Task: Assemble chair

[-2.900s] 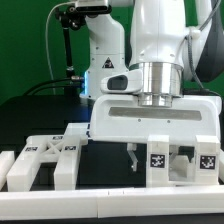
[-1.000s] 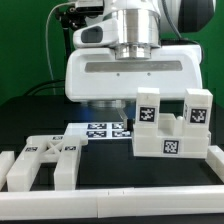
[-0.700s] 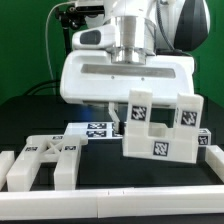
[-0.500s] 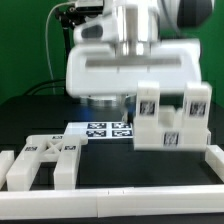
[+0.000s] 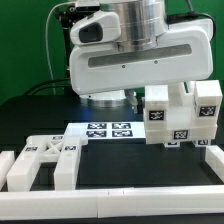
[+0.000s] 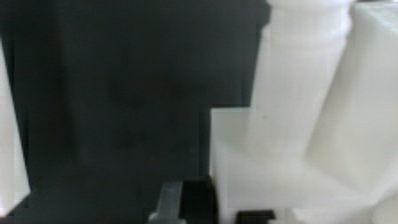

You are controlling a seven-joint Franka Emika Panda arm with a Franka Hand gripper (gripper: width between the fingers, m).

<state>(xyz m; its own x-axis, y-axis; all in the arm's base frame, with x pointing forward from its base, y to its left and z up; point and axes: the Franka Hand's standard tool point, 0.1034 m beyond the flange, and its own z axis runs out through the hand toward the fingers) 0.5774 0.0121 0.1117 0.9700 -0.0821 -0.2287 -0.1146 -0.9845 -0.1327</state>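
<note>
The part-built chair (image 5: 184,117), white blocks with square tags, hangs clear of the black table at the exterior view's right, slightly tilted. My gripper (image 5: 150,100) reaches down to its near-left side and is shut on it; one grey finger shows just below the wide white hand, at the chair's left edge. In the wrist view the chair's white blocks (image 6: 302,110) fill one side, and a dark finger (image 6: 173,201) lies against their edge. The X-braced panel (image 5: 45,160) lies flat on the table at the exterior view's left, away from the gripper.
The marker board (image 5: 105,130) lies flat behind the middle of the table. A long white border rail (image 5: 110,196) runs along the front edge, and another rail piece (image 5: 214,160) stands at the exterior view's right, below the hanging chair.
The chair part has gone up off the table with the gripper, tilting on the way. The X-braced panel has stayed where it was.
</note>
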